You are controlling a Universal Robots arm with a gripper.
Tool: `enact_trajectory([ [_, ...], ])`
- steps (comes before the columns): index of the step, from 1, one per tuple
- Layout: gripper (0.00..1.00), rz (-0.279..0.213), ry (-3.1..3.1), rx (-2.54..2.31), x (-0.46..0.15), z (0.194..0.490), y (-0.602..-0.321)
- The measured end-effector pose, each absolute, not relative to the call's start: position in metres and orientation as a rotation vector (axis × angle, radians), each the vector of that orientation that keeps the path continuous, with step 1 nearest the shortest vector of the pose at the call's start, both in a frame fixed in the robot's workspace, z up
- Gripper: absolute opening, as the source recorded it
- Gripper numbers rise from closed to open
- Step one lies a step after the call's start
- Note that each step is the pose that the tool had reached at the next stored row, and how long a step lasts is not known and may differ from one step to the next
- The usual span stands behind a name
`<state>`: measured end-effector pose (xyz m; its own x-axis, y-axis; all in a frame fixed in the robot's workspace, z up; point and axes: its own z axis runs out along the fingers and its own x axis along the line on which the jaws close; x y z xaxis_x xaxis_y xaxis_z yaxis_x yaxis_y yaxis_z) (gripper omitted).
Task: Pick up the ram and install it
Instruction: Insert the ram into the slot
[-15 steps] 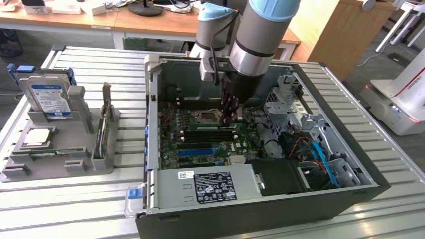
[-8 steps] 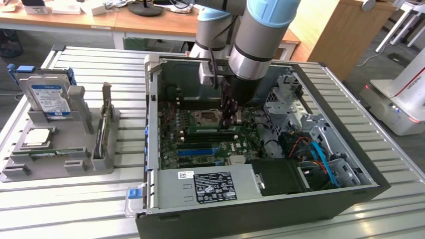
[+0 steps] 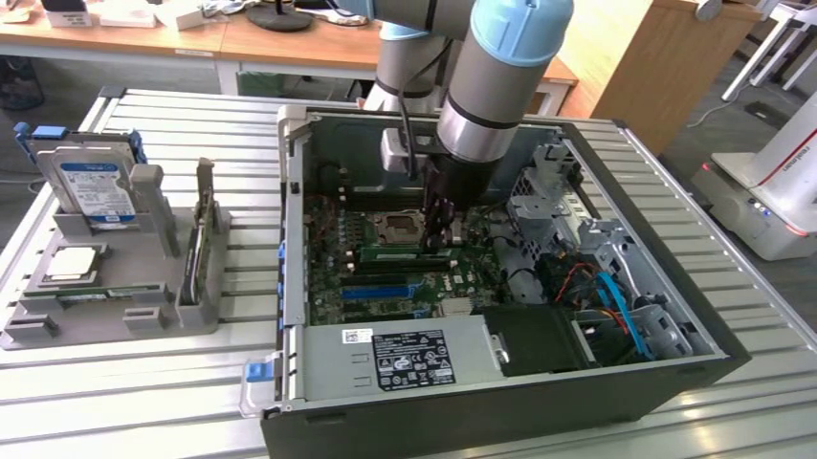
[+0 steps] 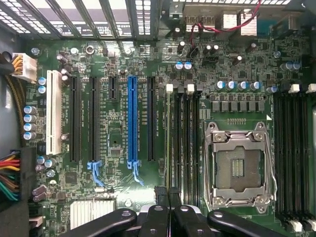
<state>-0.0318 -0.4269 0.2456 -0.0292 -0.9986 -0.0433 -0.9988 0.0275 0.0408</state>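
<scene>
The claw [image 4: 168, 195], pinched on the ram [image 3: 398, 254], stands it in a memory slot [image 4: 170, 143] beside the empty CPU socket [image 4: 239, 165] inside the open computer case [image 3: 537, 416]. Seating seems to be the step in hand, and it calls for straight, even downward pressure. The grey tray [image 3: 26, 335] holds a hard drive [image 3: 92, 186] and a processor chip [image 3: 73, 263].

1 hard drive [image 3: 94, 186], 1 processor [image 3: 75, 262] — 1 case [image 3: 511, 406]

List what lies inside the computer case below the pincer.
The motherboard, its empty processor socket, and the ram standing at the memory slots. The pincer covers part of the ram, so its seating cannot be seen.
</scene>
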Motion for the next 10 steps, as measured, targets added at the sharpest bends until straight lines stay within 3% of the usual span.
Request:
enact_trajectory([
  [10,0.12,0.092,2.25,-2.188,-0.0317,0.2443,-0.4243],
])
